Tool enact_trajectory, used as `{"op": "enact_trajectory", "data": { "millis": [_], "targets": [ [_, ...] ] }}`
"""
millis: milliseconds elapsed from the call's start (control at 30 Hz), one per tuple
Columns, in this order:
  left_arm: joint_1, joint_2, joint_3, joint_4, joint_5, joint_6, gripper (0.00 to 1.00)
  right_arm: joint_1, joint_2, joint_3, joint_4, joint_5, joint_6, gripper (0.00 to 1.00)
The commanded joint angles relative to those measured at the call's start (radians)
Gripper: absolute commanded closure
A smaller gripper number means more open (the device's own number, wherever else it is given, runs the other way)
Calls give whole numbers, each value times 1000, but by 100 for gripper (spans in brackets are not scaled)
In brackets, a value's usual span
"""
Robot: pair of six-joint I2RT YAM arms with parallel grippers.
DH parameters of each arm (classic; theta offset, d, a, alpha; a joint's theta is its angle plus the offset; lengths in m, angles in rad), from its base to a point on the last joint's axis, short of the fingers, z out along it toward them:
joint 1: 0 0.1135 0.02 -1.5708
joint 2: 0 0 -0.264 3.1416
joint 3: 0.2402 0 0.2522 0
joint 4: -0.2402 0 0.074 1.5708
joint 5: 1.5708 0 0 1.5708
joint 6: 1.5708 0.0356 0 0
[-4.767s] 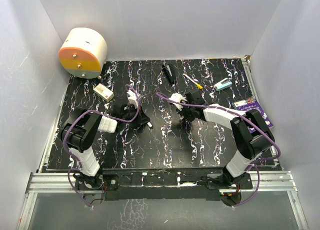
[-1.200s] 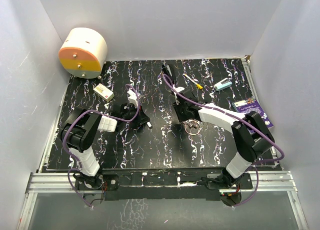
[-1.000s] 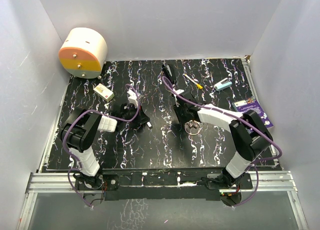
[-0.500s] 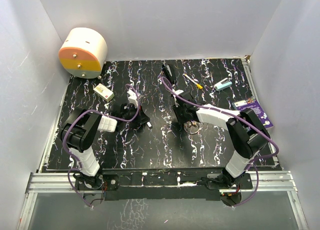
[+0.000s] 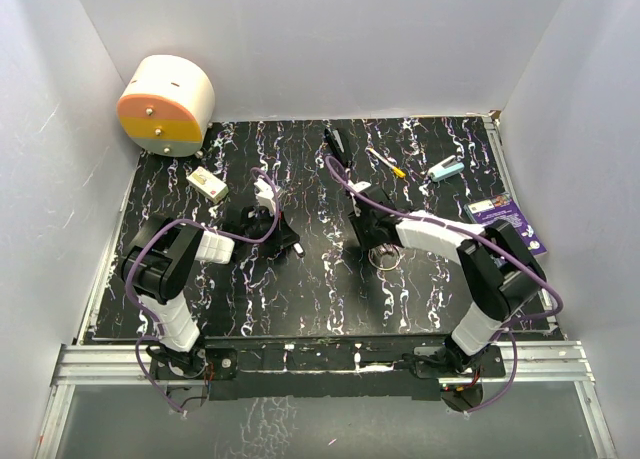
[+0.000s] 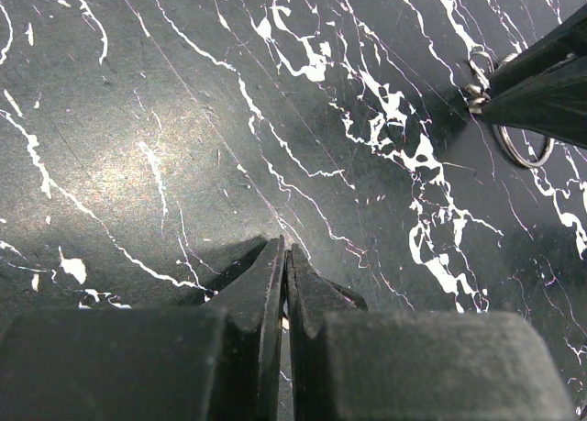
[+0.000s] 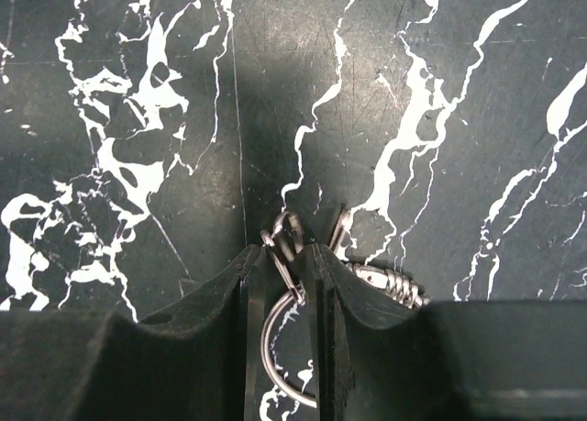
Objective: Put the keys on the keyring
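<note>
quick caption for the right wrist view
Right gripper straddling the keyring on the black marbled table.

The keyring [image 5: 386,255] lies on the surface [image 5: 300,304] a little right of centre, between the jaws of the right gripper [image 5: 371,243], with the left gripper [image 5: 296,247] to its left and well apart from it. A drum-shaped container [image 5: 166,104] sits in the far left corner with a small box [image 5: 207,183] before it. Rightward along the far side lie a pen-like stick [image 5: 337,145], a thin hand tool [image 5: 385,162] and a small flat case [image 5: 446,169], and a booklet [image 5: 505,219] lies at the right edge.
</note>
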Motion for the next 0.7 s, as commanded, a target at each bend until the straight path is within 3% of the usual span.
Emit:
{"op": "enact_trajectory", "data": {
  "millis": [0, 667],
  "targets": [
    [8, 10, 10, -51, -5, 19, 100, 3, -90, -8, 15, -13, 0, 70],
    [10, 13, 11, -56, -8, 21, 100, 35, -70, -6, 9, 7, 0, 71]
  ]
}}
